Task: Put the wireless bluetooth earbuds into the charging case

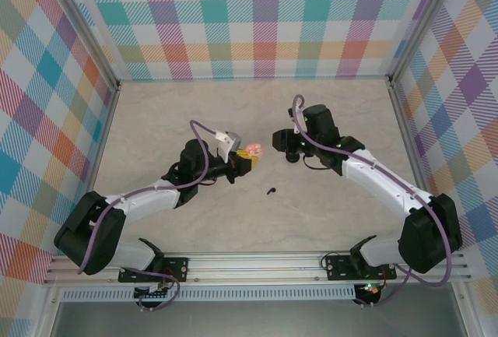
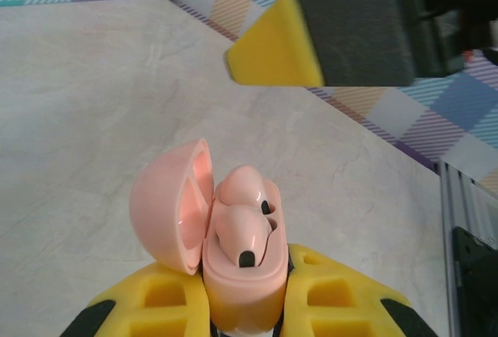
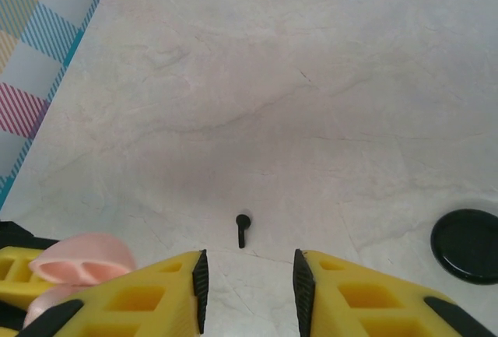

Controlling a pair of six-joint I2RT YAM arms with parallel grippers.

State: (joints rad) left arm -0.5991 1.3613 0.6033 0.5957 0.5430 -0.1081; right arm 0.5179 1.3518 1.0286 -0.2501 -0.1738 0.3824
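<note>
In the left wrist view the pink charging case (image 2: pixel 241 275) runs off the bottom edge, its lower end hidden between the left gripper's fingers (image 2: pixel 156 306). Above it, the right gripper's finger (image 2: pixel 342 26) is blurred and cut by the top edge. From the right wrist, the case is clipped at the lower left corner, and far right of it a black round case (image 3: pixel 467 245) is cut by the edge. From above, the case's contents are too small to tell.

We see a pale marbled tabletop (image 1: pixel 194 111) across the frame's middle, pastel plaid walls (image 1: pixel 264 18) along the top and both sides, and an aluminium rail (image 1: pixel 257 263) along the bottom.
</note>
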